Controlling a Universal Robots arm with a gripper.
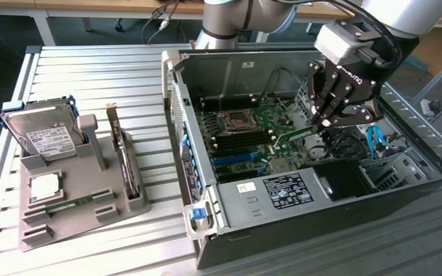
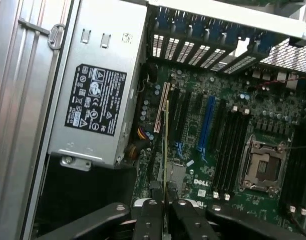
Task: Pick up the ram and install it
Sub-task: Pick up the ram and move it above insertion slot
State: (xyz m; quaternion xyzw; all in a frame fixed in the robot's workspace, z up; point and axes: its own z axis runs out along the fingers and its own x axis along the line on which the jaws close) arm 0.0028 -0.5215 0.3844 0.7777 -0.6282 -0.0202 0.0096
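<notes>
One ram (image 1: 298,137) stick is pinched in the narrowed tool (image 1: 327,122), right of centre in the exterior view. It hangs inside the open case (image 1: 176,103), just above the motherboard (image 1: 271,115) (from the wrist it is edge-on, a thin line between the fingers (image 2: 151,215)). Pick-up looks done and the installing step is in hand. Seating it, I judge, calls for lining its lower edge with the black memory slots (image 1: 240,140) beside the processor socket (image 1: 235,119), then pressing straight down.

Open above motherboard (image 1: 255,118); power supply (image 1: 286,192) near hand (image 1: 326,122).
</notes>
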